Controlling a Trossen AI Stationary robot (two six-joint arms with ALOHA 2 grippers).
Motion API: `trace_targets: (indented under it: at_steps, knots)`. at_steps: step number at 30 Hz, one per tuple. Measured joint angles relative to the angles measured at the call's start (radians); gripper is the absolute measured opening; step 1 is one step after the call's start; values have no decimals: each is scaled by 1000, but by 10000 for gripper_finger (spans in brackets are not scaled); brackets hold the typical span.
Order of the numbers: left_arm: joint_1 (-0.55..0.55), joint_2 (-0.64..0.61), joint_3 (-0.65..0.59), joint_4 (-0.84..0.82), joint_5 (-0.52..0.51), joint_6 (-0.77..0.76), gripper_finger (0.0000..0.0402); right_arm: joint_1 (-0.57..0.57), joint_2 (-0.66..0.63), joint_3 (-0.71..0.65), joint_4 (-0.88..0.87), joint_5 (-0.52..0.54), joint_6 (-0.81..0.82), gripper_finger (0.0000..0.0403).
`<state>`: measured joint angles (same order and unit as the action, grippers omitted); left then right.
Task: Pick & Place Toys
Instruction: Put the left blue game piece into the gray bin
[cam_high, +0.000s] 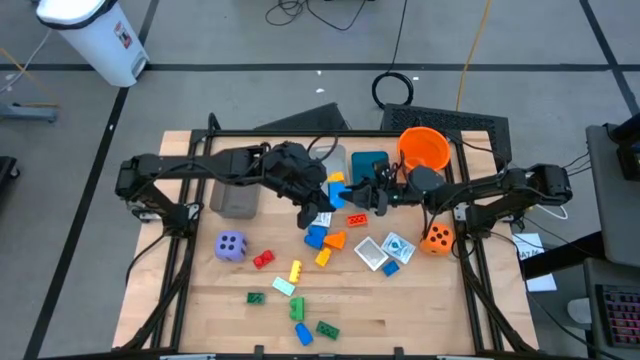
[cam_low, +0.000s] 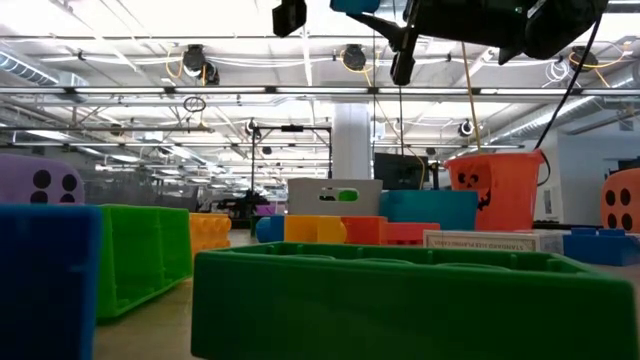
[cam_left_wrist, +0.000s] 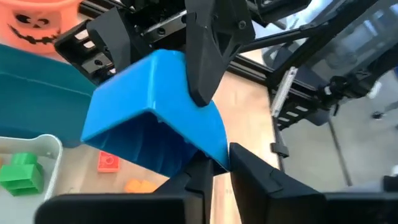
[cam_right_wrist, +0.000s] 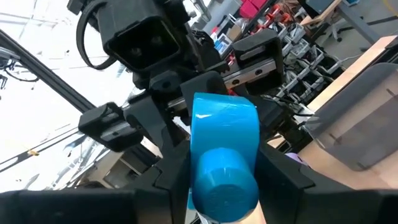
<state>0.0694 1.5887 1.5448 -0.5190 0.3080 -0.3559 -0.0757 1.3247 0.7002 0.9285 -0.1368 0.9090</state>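
Handover of one blue brick in mid-air above the bins.

You have both arms meeting over the far middle of the desk (cam_high: 230, 320), above the teal bin (cam_high: 368, 162) and the white bin (cam_high: 333, 160). The step in hand looks like a pass between arms: the blue brick (cam_left_wrist: 158, 109) sits pinched in the right pincer while the left pincer (cam_left_wrist: 214, 171) opens to let it go. Next, you likely need the left pincer clear of the brick, then a drop into a bin. The orange bucket (cam_high: 424, 147) shows nothing inside. The white bin holds a green brick (cam_left_wrist: 22, 174). The remaining toys, including a purple die (cam_high: 231, 246) and an orange die (cam_high: 437, 238), lie loose on the desk.
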Motion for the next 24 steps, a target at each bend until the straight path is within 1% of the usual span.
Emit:
trace_targets:
  at_steps: [3,6,9,11,13,17,19,21,24]
  knots:
    - [20,0,0,1,56,-23,104,-3,0,0,-2,0,-4,134]
    - [44,0,0,1,138,-30,142,-11,0,0,-3,-1,-7,134]
    - [71,-12,0,-3,226,-67,169,-30,0,0,0,-31,-6,134]
    - [93,-32,0,-14,275,-93,182,-49,-6,0,-2,-69,-2,135]
    - [110,-62,0,-36,311,-99,190,-70,-8,0,-4,-84,11,135]
    - [138,-147,0,-95,323,-84,194,-115,-26,21,-50,-132,14,136]
    - [153,-197,0,-117,321,-71,190,-134,-41,58,-130,-159,-11,136]
    - [167,-250,0,-115,319,-63,185,-151,-45,128,-269,-187,-58,136]
    - [186,-332,0,-112,281,-57,178,-169,-51,272,-582,-208,-187,136]
